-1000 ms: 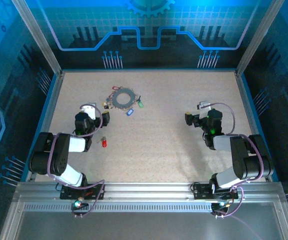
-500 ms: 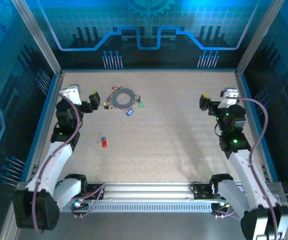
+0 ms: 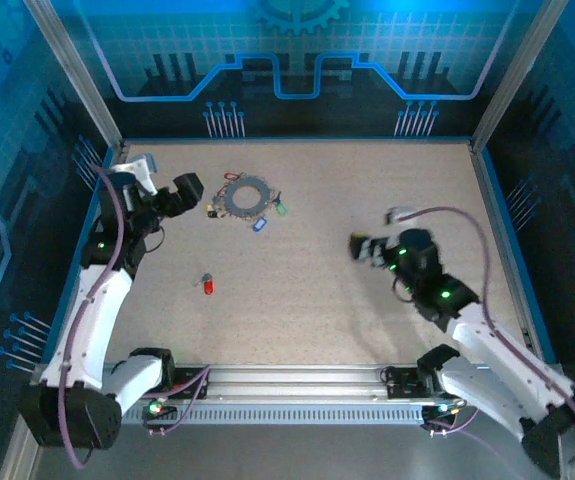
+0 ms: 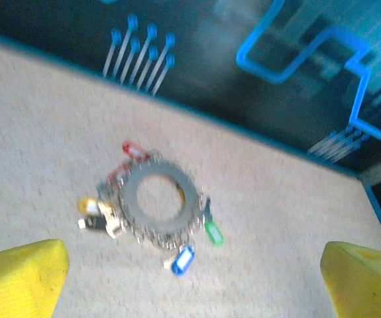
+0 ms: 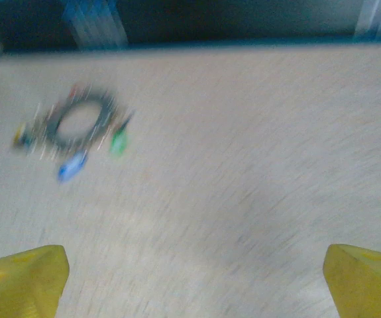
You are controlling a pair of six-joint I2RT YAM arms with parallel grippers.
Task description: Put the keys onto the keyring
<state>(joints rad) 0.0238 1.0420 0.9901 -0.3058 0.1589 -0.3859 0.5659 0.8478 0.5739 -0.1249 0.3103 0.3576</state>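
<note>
Cool blue light washed the enclosure walls, while the table (image 3: 317, 300) lay evenly and fairly brightly lit, carrying only soft, faint shadows. The left wrist view was slightly soft. The right wrist view was heavily motion-smeared, the keyring (image 5: 56, 126) streaked.

Speckled beige table (image 3: 367, 190): keyring (image 3: 235, 197) toward far-left corner, keys (image 3: 260, 225) clustered round it; one red key (image 3: 207, 287) apart, nearer the near edge.

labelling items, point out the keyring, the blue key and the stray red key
keyring (image 4: 129, 199): left wrist view, left side of the band
blue key (image 4: 183, 260): left wrist view, plastic head
stray red key (image 3: 208, 288): top view, red head
</note>
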